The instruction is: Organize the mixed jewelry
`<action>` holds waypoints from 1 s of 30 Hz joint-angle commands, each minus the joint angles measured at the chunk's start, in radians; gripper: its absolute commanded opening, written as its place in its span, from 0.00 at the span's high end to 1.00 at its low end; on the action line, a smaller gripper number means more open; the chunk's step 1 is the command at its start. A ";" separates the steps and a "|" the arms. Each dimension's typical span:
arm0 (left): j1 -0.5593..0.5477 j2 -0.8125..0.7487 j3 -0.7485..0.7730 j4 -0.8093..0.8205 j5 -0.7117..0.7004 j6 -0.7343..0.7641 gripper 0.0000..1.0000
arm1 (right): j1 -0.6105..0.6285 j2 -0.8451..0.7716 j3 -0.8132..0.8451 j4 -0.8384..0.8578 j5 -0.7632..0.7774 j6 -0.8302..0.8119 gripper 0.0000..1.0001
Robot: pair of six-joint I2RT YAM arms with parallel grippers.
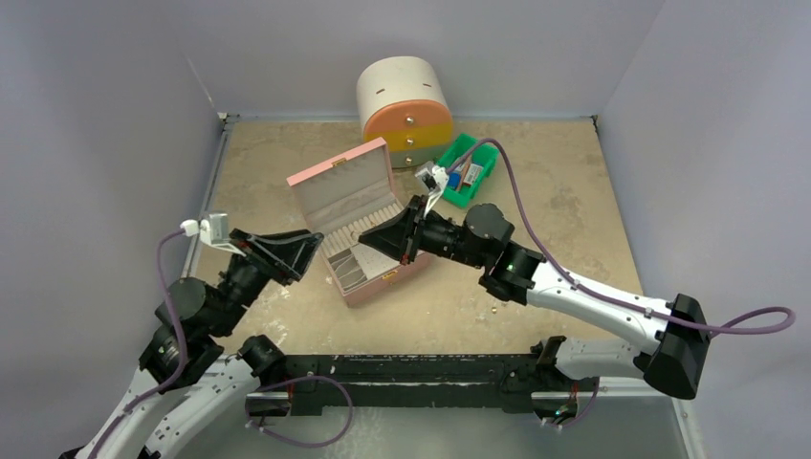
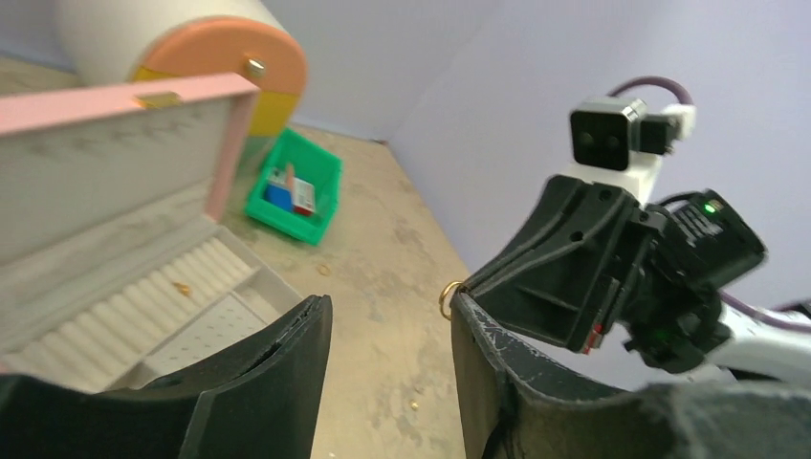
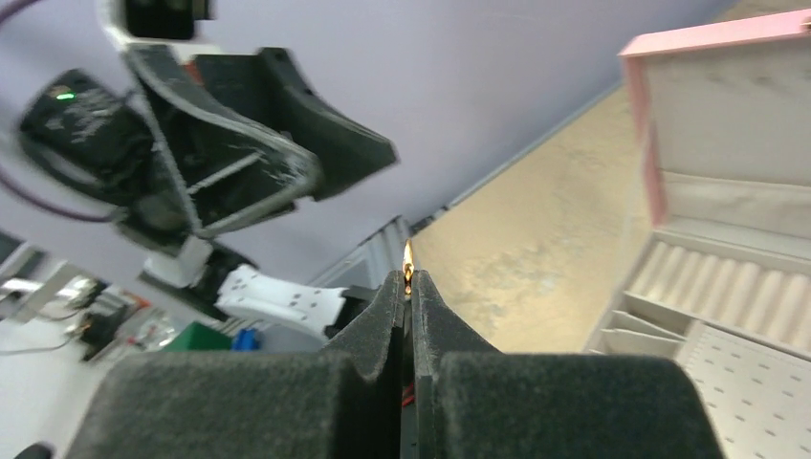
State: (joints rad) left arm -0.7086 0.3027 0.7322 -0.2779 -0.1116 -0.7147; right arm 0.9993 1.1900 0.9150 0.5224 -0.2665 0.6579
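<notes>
My right gripper (image 3: 408, 279) is shut on a small gold ring (image 3: 408, 256), which sticks out edge-on past the fingertips. In the top view it (image 1: 368, 242) hovers over the open pink jewelry box (image 1: 330, 177). My left gripper (image 2: 387, 304) is open and empty, facing the right gripper; the ring (image 2: 446, 298) shows just beside its right finger (image 2: 483, 354). In the top view the left gripper (image 1: 311, 258) is at the box's left side. A gold piece (image 2: 182, 288) lies in the box's ring rolls. A gold ring (image 2: 323, 270) and a stud (image 2: 414, 404) lie on the table.
A green bin (image 1: 478, 182) of coloured items stands right of the box, also in the left wrist view (image 2: 325, 206). A round cream, orange and yellow drawer cabinet (image 1: 406, 100) stands at the back. A tiny gold piece (image 1: 493, 308) lies near the right arm.
</notes>
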 commanded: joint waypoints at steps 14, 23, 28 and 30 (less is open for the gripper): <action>-0.004 0.011 0.116 -0.299 -0.353 0.159 0.36 | -0.007 0.278 0.412 -0.691 0.527 -0.445 1.00; -0.002 0.012 0.099 -0.304 -0.365 0.169 0.36 | -0.035 0.495 0.540 -0.751 0.491 -0.492 1.00; -0.002 0.010 0.099 -0.307 -0.365 0.169 0.36 | -0.044 0.579 0.585 -0.745 0.487 -0.494 1.00; -0.003 0.009 0.098 -0.306 -0.365 0.169 0.36 | -0.047 0.609 0.604 -0.743 0.486 -0.494 1.00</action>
State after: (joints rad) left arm -0.7086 0.3050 0.8318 -0.6025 -0.4618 -0.5781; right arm 0.9607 1.7744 1.4433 -0.2287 0.2169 0.1841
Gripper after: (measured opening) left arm 0.641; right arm 0.011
